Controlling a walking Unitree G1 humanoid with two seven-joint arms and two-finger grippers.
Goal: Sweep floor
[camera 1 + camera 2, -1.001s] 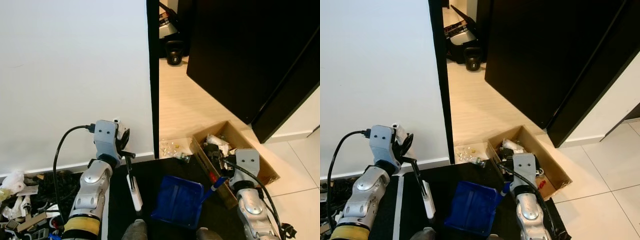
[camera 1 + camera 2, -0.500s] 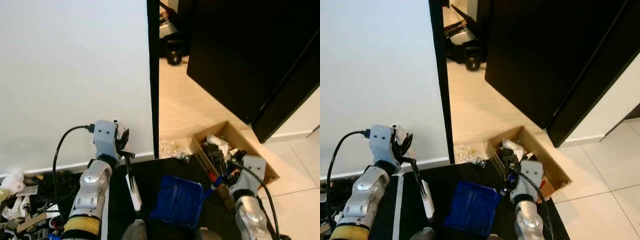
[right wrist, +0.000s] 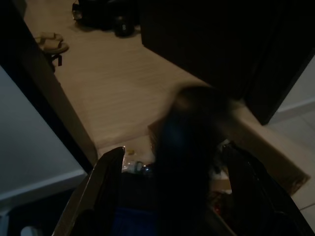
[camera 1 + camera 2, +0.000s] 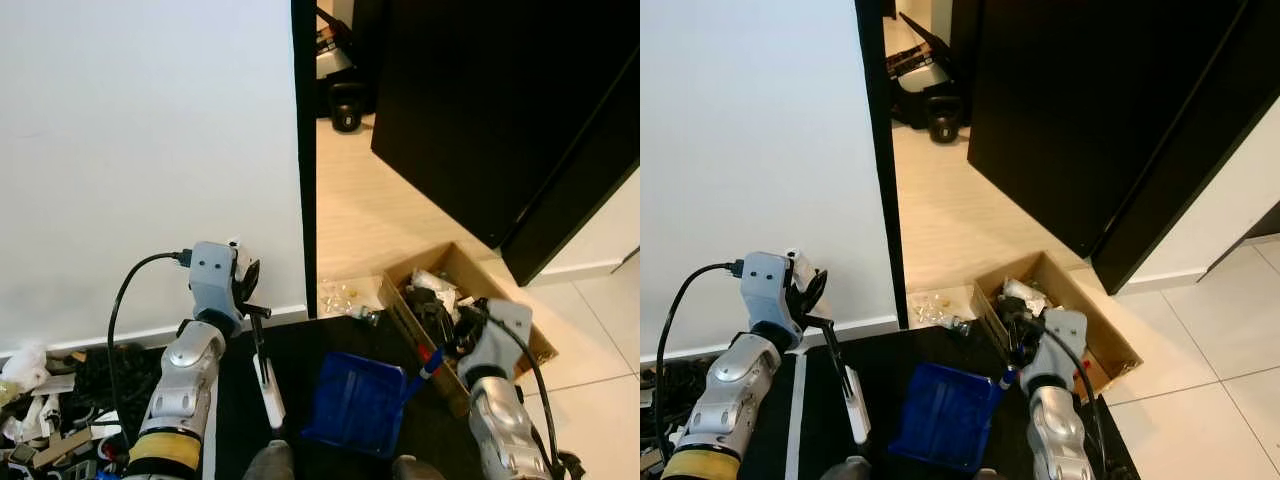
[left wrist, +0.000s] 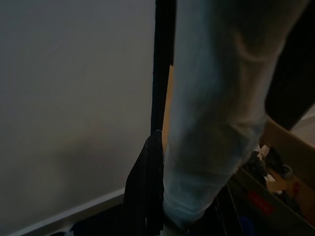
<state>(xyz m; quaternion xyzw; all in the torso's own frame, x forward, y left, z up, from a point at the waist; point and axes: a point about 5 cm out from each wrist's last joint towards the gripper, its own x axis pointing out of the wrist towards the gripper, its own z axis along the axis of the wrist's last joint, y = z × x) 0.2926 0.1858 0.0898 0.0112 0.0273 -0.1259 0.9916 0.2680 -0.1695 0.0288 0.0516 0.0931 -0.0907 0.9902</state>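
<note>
Two grippers clamped: left gripper (image 4: 250, 312) on white brush (image 4: 266, 388), right gripper (image 4: 447, 352) on blue dustpan (image 4: 357, 403); right, open cardboard box (image 4: 530, 331), cluttered.

Your left arm (image 4: 185, 375) bent, forearm rising from lower left, wrist up by wall. Left gripper (image 4: 250, 312) points right and down, fingers clamped round thick pale handle. Your right arm (image 4: 497, 425) rises from lower right, forearm near vertical, wrist tilted left. Right gripper (image 4: 443, 352) closed on blue-ended handle; in right wrist view fingers (image 3: 101, 187) spread either side of dark blurred shaft.
</note>
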